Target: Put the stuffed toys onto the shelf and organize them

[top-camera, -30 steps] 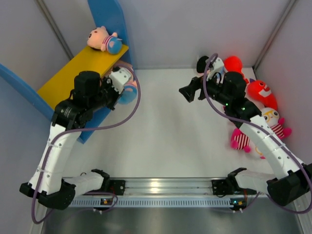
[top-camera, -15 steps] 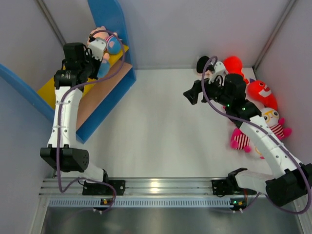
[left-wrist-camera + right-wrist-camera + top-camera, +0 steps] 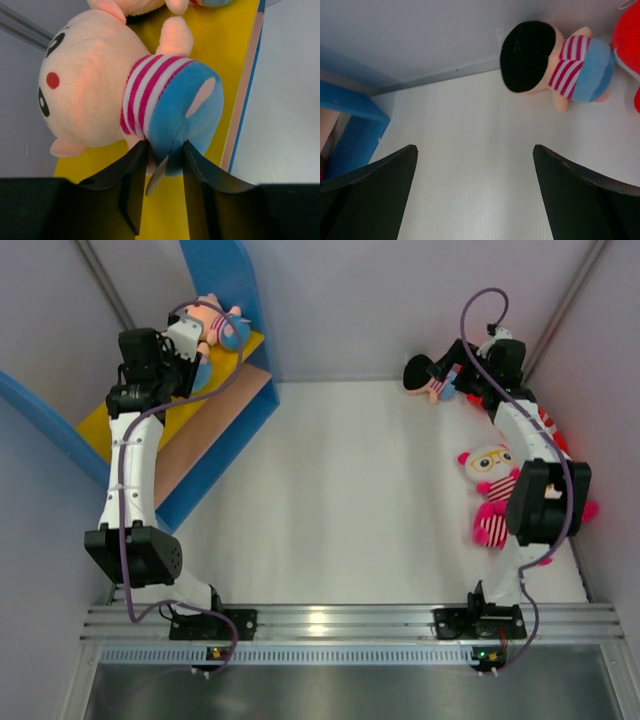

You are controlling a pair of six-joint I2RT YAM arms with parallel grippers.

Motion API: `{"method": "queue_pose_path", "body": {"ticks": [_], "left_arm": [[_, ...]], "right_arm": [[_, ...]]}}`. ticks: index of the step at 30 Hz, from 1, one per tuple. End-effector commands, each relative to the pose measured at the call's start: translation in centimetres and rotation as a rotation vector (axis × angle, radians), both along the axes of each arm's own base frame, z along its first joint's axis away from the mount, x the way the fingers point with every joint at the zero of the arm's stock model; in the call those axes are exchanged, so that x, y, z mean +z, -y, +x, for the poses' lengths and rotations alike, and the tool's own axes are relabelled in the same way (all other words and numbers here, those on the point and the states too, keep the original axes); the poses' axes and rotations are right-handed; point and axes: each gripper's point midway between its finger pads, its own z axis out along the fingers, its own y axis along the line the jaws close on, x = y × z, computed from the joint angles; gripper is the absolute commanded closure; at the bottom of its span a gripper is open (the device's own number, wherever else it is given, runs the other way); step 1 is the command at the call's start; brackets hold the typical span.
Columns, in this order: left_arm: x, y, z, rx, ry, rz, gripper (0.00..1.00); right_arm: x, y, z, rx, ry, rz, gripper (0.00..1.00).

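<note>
Where the shelf [image 3: 215, 270] is yellow, two peach dolls [image 3: 100, 95] rest.

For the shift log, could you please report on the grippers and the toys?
Left gripper astride peach doll at its blue pants, grip unclear. Doll lying on yellow board. Right gripper open, empty, facing black-haired doll. Nothing blocking.

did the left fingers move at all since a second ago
Yes. In the top view the left gripper moved up and left, from beyond the yellow upper board's front edge to over that board.
</note>
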Motion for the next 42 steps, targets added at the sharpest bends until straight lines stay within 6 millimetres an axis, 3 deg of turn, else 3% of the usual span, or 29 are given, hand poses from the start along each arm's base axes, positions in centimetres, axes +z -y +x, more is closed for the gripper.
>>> {"method": "queue_pose_path", "body": {"ticks": [1,2,3,4,5,6,7,8,10,12,13,14,19,23,24,26,27,30,32,33,34,35,36,37,38,39,40,41,42], "left_arm": [[1.6,0.0,1.2,0.008,0.085,-0.031,0.54],[1.6,0.0,1.2,0.005,0.085,-0.032,0.5],[1.7,0.1,1.1,-0.001,0.088,-0.032,0.49],[1.5,0.2,1.0,-0.009,0.089,-0.031,0.49],[1.4,0.3,1.1,-0.015,0.089,-0.031,0.48],[1.3,0.3,1.2,-0.011,0.086,-0.036,0.46],[1.5,0.3,1.2,-0.002,0.088,-0.046,0.39],[1.7,0.1,1.0,0.023,0.093,-0.068,0.37],[2.7,0.3,0.3,0.032,0.114,-0.09,0.28],[4.3,0.7,-0.8,0.017,0.15,-0.099,0.23],[4.6,0.9,-1.1,0.013,0.156,-0.106,0.21],[5.2,1.1,-1.8,0.003,0.166,-0.108,0.2],[4.6,2.1,-3.2,-0.033,0.092,-0.131,0.2],[4.5,2.9,-4.1,-0.064,0.054,-0.154,0.2],[4.7,3.0,-4.3,-0.069,0.056,-0.156,0.2],[4.8,3.0,-5.1,-0.068,0.042,-0.153,0.2],[4.7,3.1,-5.3,-0.07,0.035,-0.151,0.2],[3.8,2.9,-6.3,-0.052,-0.002,-0.149,0.2],[3.8,3.0,-7.1,-0.05,-0.005,-0.153,0.2],[3.1,3.1,-7.3,-0.05,-0.02,-0.158,0.2],[3.5,3.3,-8.0,-0.054,-0.011,-0.166,0.2],[3.4,3.3,-8.4,-0.055,-0.013,-0.168,0.2],[2.7,3.5,-8.8,-0.055,-0.031,-0.177,0.2],[3.0,3.7,-9.6,-0.059,-0.023,-0.182,0.2],[2.3,4.1,-10.1,-0.075,-0.043,-0.197,0.2],[1.9,4.4,-10.7,-0.083,-0.064,-0.207,0.21],[2.1,4.8,-11.5,-0.097,-0.061,-0.217,0.21],[1.5,5.3,-12.0,-0.112,-0.079,-0.234,0.21],[1.1,5.6,-12.7,-0.119,-0.097,-0.249,0.21]], "right_arm": [[-2.9,3.2,5.9,-0.078,-0.03,0.165,0.01],[-4.0,3.6,7.1,-0.087,-0.047,0.179,0.02],[-2.6,4.3,8.8,-0.102,-0.014,0.197,0.02],[-6.2,4.6,10.2,-0.119,-0.075,0.208,0.02],[-5.1,4.8,11.7,-0.123,-0.039,0.213,0.02],[-5.7,5.0,12.6,-0.138,-0.047,0.235,0.02],[-8.6,5.3,13.6,-0.157,-0.087,0.247,0.03],[-8.1,5.6,14.5,-0.18,-0.073,0.274,0.04],[-10.3,6.6,15.7,-0.236,-0.084,0.293,0.04],[-9.5,7.6,17.2,-0.258,-0.008,0.315,0.04],[-11.0,7.6,17.8,-0.258,-0.016,0.315,0.04],[-9.6,7.6,18.6,-0.25,0.014,0.31,0.04],[-14.1,8.5,19.2,-0.339,-0.057,0.343,0.06],[-15.0,9.3,20.1,-0.391,-0.051,0.347,0.06],[-16.7,9.5,20.3,-0.408,-0.075,0.35,0.06],[-16.1,9.3,21.2,-0.418,-0.048,0.369,0.07],[-17.2,9.2,21.4,-0.425,-0.061,0.371,0.09],[-18.0,8.5,21.7,-0.417,-0.059,0.388,0.2],[-18.5,8.0,21.6,-0.4,-0.069,0.378,0.53],[-18.5,7.8,21.4,-0.392,-0.075,0.375,0.79],[-19.1,7.7,21.0,-0.388,-0.097,0.372,0.93],[-18.8,7.4,20.7,-0.371,-0.104,0.376,1.0],[-16.2,7.3,20.6,-0.351,-0.07,0.371,1.0],[-16.7,6.9,19.8,-0.332,-0.082,0.338,1.0],[-15.5,6.6,19.4,-0.311,-0.064,0.321,1.0],[-10.9,6.5,18.8,-0.288,0.006,0.299,1.0],[-11.8,5.7,17.5,-0.263,-0.011,0.234,1.0],[-10.0,5.3,16.9,-0.245,0.033,0.205,1.0],[-4.8,4.7,15.6,-0.219,0.117,0.183,1.0]]}}
